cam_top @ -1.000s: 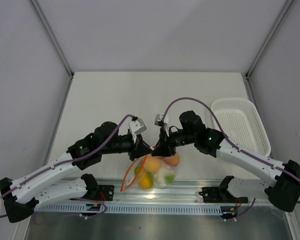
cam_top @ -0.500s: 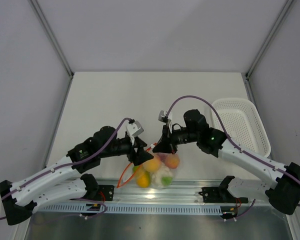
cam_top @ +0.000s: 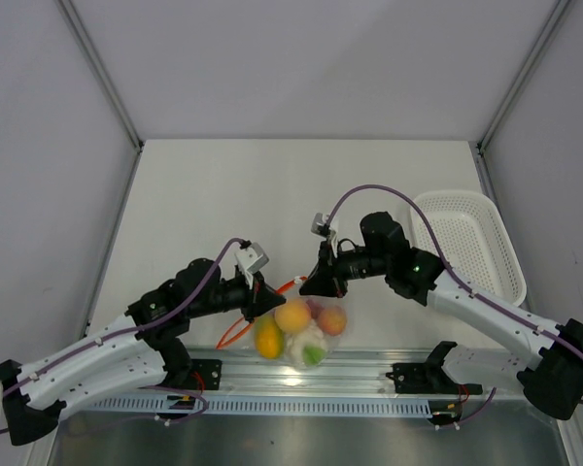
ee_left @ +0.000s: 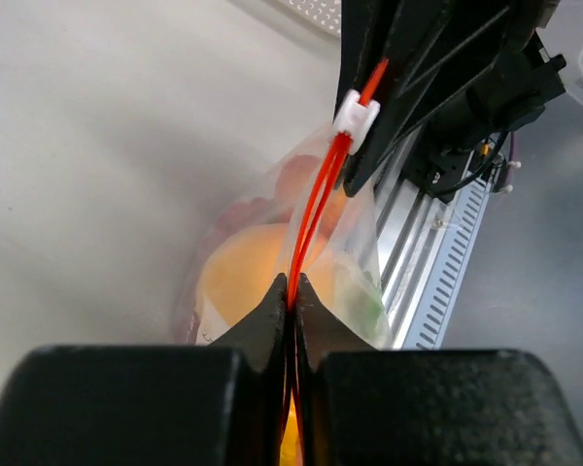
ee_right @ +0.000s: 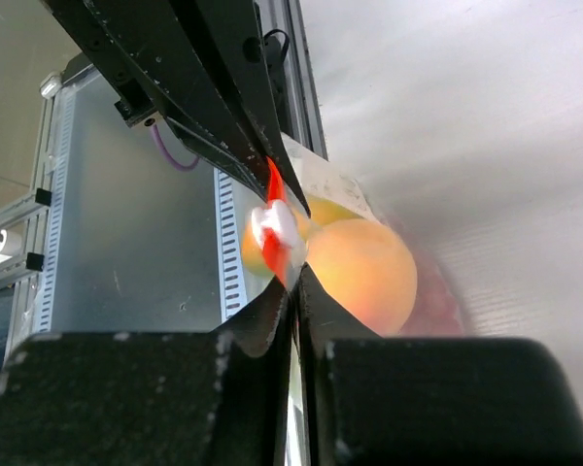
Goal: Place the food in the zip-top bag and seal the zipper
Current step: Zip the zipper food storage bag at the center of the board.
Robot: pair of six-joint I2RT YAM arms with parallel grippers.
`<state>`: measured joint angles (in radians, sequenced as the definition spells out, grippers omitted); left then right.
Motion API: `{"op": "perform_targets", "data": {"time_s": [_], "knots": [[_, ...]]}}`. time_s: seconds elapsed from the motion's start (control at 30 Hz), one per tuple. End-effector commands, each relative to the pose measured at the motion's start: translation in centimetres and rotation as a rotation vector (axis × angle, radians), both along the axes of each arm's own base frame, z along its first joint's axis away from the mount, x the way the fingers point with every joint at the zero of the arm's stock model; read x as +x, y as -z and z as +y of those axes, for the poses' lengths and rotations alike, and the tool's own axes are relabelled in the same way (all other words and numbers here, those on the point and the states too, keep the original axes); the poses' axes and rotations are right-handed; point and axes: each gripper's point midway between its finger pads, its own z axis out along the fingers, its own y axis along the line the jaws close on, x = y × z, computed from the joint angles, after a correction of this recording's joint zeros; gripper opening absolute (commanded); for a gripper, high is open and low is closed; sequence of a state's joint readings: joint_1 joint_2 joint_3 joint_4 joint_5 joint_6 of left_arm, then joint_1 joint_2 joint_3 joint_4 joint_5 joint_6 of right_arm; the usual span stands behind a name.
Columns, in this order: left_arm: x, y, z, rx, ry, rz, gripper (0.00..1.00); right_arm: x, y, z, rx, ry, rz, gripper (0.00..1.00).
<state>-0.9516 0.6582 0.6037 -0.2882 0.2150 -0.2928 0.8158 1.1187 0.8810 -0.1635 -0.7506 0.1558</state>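
Left gripper [ee_left: 290, 291] of mine clenched on the zipper [ee_left: 314, 209], mid-strip. My right gripper [ee_right: 293, 280] pinches the same strip by its white end. Zip-top bag [cam_top: 309, 338] is held between both, left of the white basket [cam_top: 466, 243]. Food [cam_top: 292, 316] is inside.

Nothing here can be read. No lettering, number, brand mark or sign shows legibly on the clear bag [cam_top: 316, 328] or the white basket [cam_top: 466, 248], nor anywhere else in the three views.
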Motion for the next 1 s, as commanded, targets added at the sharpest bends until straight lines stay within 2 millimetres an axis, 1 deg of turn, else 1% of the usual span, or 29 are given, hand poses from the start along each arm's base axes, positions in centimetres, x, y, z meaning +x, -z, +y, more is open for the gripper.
{"op": "perform_targets", "data": {"time_s": [0.0, 0.03, 0.1, 0.2, 0.3, 0.4, 0.43, 0.5, 0.63, 0.7, 0.73, 0.77, 0.8, 0.87, 0.93, 0.97], "knots": [[0.1, -2.0, -0.6, -0.054, 0.011, -0.03, 0.0, -0.2, -2.5, -0.1, 0.052, -0.04, -0.082, 0.11], [0.0, -2.1, -0.7, -0.06, 0.019, -0.032, 0.01, -0.4, -2.5, -0.2, 0.053, -0.051, -0.083, 0.19], [-0.3, -2.4, -0.9, -0.071, 0.039, -0.032, 0.01, -0.7, -2.7, -0.2, 0.066, -0.073, -0.086, 0.27], [-0.4, -2.5, -1.1, -0.074, 0.052, -0.027, 0.01, -0.8, -3.1, 0.0, 0.081, -0.088, -0.086, 0.33], [-0.5, -2.6, -1.3, -0.078, 0.065, -0.025, 0.0, -0.8, -3.4, 0.3, 0.09, -0.107, -0.084, 0.35], [-0.8, -2.9, -1.5, -0.092, 0.085, -0.03, 0.01, -0.6, -3.3, 0.7, 0.085, -0.114, -0.076, 0.31], [-0.8, -3.0, -1.5, -0.094, 0.088, -0.031, 0.01, -0.4, -3.3, 0.8, 0.084, -0.112, -0.074, 0.23], [-0.9, -2.9, -1.5, -0.096, 0.091, -0.031, 0.0, 0.0, -3.2, 1.0, 0.08, -0.097, -0.071, 0.0], [-0.7, -2.9, -1.2, -0.09, 0.078, -0.045, 0.0, 0.3, -2.8, 1.2, 0.076, -0.079, -0.052, 0.0], [-0.7, -3.4, -1.2, -0.102, 0.075, -0.057, 0.01, 0.2, -2.4, 1.0, 0.071, -0.075, -0.047, 0.0], [-0.7, -3.6, -1.1, -0.107, 0.077, -0.066, 0.01, 0.1, -2.3, 0.9, 0.069, -0.074, -0.046, 0.08], [-0.7, -3.6, -1.1, -0.105, 0.075, -0.065, 0.01, 0.0, -2.3, 0.8, 0.071, -0.076, -0.053, 0.19], [-0.7, -3.8, -1.0, -0.107, 0.074, -0.069, 0.0, 0.0, -2.3, 0.7, 0.072, -0.075, -0.057, 0.27], [-0.6, -3.8, -1.0, -0.104, 0.07, -0.07, 0.01, -0.1, -2.1, 0.5, 0.069, -0.07, -0.056, 0.33], [-0.7, -3.7, -1.0, -0.101, 0.072, -0.069, 0.01, -0.2, -2.1, 0.4, 0.069, -0.066, -0.062, 0.34], [-0.6, -3.7, -1.0, -0.1, 0.071, -0.069, 0.01, -0.1, -2.1, 0.3, 0.068, -0.063, -0.062, 0.31]]}}
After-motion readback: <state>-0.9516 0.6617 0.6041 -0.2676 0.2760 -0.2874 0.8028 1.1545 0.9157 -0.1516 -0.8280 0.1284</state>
